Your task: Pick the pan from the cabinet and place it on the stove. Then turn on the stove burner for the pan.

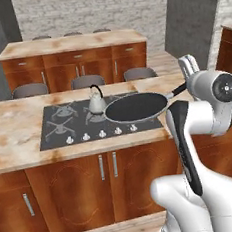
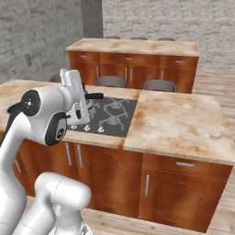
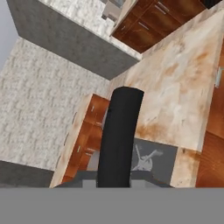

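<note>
The arm reaches forward with its wrist bent over the counter's right side, jaws clamped on the black handle of the pan [image 1: 136,107], which hangs level over the stove [image 1: 64,127] near its right edge, beside the kettle [image 1: 97,101].

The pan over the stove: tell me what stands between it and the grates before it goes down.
The pan, held by its handle, hangs over the stove's right side. The silver kettle stands on a grate right beside its left rim; whether they touch, I cannot tell.
</note>
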Motion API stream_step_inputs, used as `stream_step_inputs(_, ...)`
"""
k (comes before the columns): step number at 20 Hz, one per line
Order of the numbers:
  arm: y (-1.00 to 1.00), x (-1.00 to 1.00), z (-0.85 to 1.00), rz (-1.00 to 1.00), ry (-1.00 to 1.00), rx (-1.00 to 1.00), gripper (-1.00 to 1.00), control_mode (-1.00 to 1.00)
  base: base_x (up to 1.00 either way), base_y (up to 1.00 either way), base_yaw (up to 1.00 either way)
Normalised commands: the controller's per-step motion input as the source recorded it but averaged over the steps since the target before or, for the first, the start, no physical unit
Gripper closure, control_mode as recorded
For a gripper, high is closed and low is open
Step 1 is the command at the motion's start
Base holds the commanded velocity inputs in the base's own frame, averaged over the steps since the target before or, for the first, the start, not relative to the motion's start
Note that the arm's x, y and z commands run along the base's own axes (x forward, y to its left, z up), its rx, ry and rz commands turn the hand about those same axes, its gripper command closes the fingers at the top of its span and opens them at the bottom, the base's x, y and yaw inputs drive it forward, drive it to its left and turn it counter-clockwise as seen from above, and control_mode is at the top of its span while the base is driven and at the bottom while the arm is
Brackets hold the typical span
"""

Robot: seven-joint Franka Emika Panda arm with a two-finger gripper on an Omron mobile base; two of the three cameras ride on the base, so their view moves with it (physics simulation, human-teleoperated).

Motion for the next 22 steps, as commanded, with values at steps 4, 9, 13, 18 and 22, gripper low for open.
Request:
stream_step_inputs(4,0.0,0.0,0.0,0.0,0.0,0.0,1.0,1.0,0.53,0.07,-0.07)
stream_step_inputs(9,0.0,0.0,0.0,0.0,0.0,0.0,1.0,1.0,0.48,0.13,-0.06)
stream_step_inputs(13,0.0,0.0,0.0,0.0,0.0,0.0,1.0,1.0,0.3,0.32,-0.06)
stream_step_inputs(18,0.0,0.0,0.0,0.0,0.0,0.0,1.0,1.0,0.19,0.6,-0.08)
stream_step_inputs(22,0.0,0.0,0.0,0.0,0.0,0.0,1.0,1.0,0.22,0.57,-0.03)
